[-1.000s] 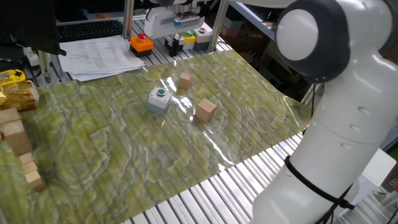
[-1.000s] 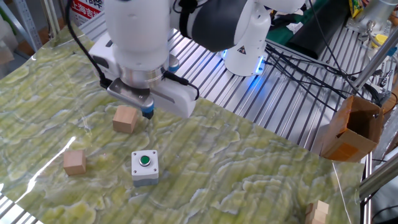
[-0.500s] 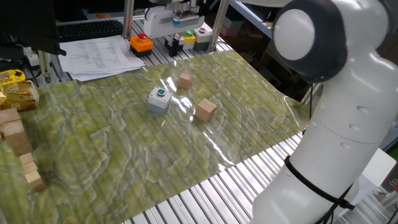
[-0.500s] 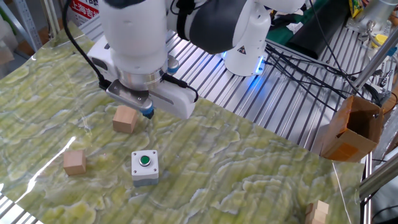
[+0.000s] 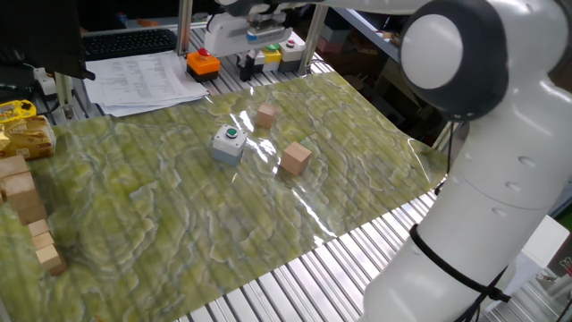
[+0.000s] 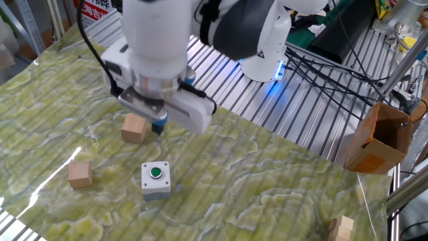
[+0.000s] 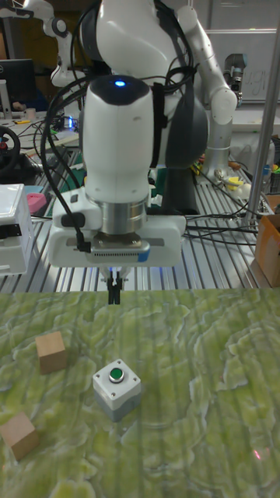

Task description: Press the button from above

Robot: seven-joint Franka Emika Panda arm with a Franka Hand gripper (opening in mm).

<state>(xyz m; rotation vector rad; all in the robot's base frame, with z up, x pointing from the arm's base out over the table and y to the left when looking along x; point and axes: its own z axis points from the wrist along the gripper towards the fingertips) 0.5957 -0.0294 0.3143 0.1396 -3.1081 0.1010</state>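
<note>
The button (image 7: pixel 117 375) is a small green cap with a white ring, set in a light grey square box (image 5: pixel 228 146) near the middle of the green mat; the other fixed view also shows the button (image 6: pixel 156 173). My gripper (image 7: pixel 114 294) hangs above the mat, behind the box and a little to one side of it, well clear of the cap. Its two thin dark fingers touch each other with nothing between them. In the other fixed view the gripper (image 6: pixel 158 125) sits just past a wooden cube (image 6: pixel 134 128).
Two plain wooden cubes (image 5: pixel 266 114) (image 5: pixel 296 158) lie close to the grey box. An orange box with a red button (image 5: pixel 203 63) and papers (image 5: pixel 134 80) sit beyond the mat's far edge. Stacked wooden blocks (image 5: pixel 22 192) line the left side. A cardboard box (image 6: pixel 378 137) stands off the mat.
The gripper has hardly moved over the mat. The grey box and the cubes have not moved.
</note>
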